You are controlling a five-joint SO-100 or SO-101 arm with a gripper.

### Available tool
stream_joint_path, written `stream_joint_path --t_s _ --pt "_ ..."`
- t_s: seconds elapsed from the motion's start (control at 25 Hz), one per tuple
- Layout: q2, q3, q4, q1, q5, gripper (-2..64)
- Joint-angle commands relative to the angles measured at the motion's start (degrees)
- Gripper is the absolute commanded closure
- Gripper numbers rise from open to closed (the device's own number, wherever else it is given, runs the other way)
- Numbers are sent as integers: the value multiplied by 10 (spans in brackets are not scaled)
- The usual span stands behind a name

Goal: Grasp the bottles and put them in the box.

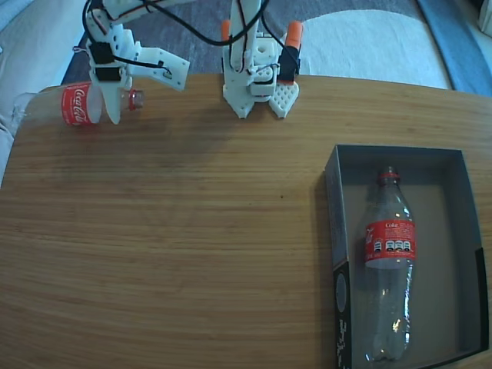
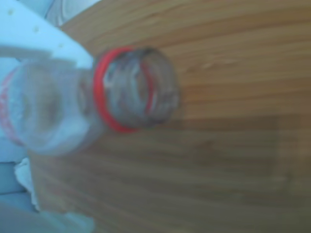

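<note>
On wood-grain table (image 1: 177, 254) w/ pale rug (image 1: 369, 42) behind: tool (image 1: 108, 104) clamped round bottle (image 1: 77, 104).

"Coca-Cola", probably "Coke", on bottles (image 1: 77, 104) (image 1: 390, 240)

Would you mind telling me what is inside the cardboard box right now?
In the fixed view, the box holds one clear Coca-Cola bottle lying lengthwise, neck toward the far wall, with no cap. Grey floor shows either side of it. The floor directly under the bottle is covered. The second bottle is outside, at the gripper.
</note>
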Motion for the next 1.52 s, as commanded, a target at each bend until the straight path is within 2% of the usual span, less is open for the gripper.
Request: stream_joint_path --t_s 0.0,0.44,1.04,1.24,1.48 --pt "-4 -40 -5 -4 -1 242" --pt "-47 -77 -5 4 -2 242" --pt "-48 -12 -7 4 -2 242" --pt "-48 22 -50 -2 -1 242" --pt "-48 27 -52 1 -1 242"
